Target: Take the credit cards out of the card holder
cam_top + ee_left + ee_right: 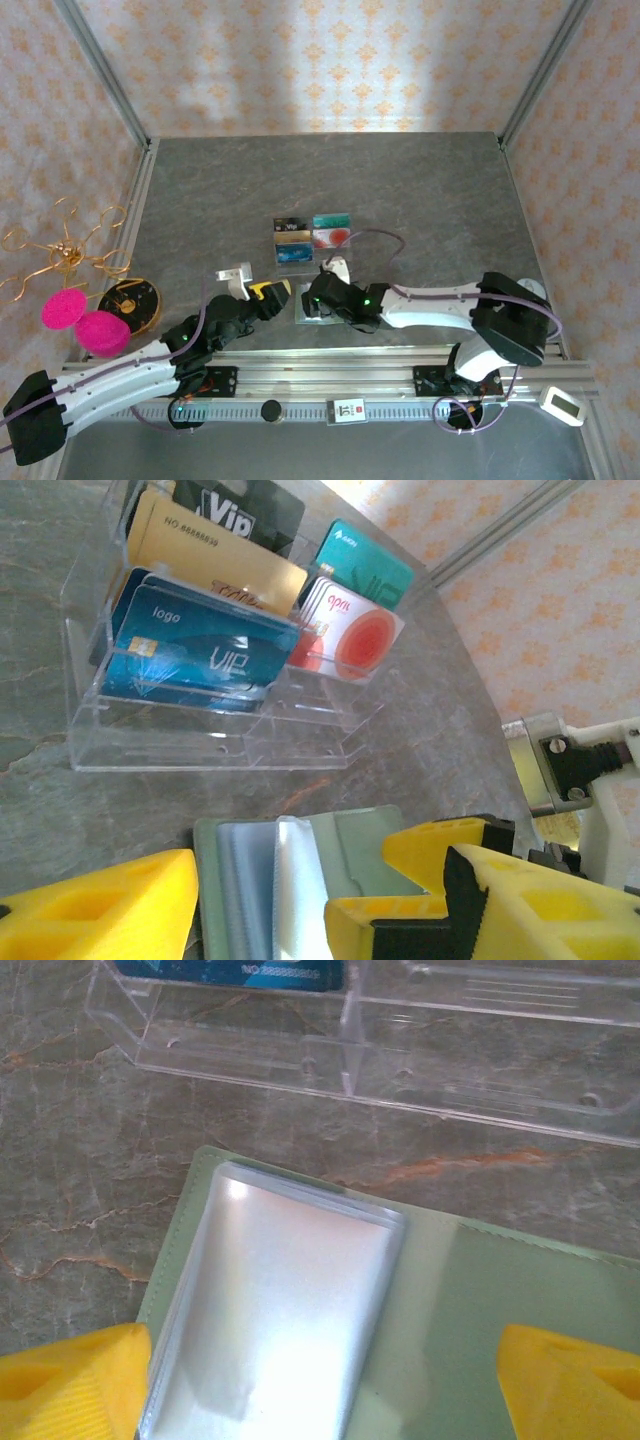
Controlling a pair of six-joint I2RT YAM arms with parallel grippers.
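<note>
**Both grippers spread at the open holder**

The right gripper (pixel 322 1360) is held spread wide. Its yellow fingertips (pixel 70 1385) are seen at either side above the holder (pixel 480 1300), and nothing is pinched between them. The left gripper (pixel 280 905) is likewise spread, with the holder seen between its fingers (pixel 90 910). Whether the holder is touched by either gripper cannot be told.

The holder is laid open and flat on the worktop (pixel 450 200), close to the near edge and about midway along it. A clear pocket (pixel 270 1300) is turned uppermost. In the top view the two grippers are brought close together, the right above it and the left just beside it.

Just beyond the holder, toward the worktop's middle, a clear tray (pixel 210 750) is set, apart from it. Coloured cards (pixel 200 660) are stood upright in the tray.
</note>
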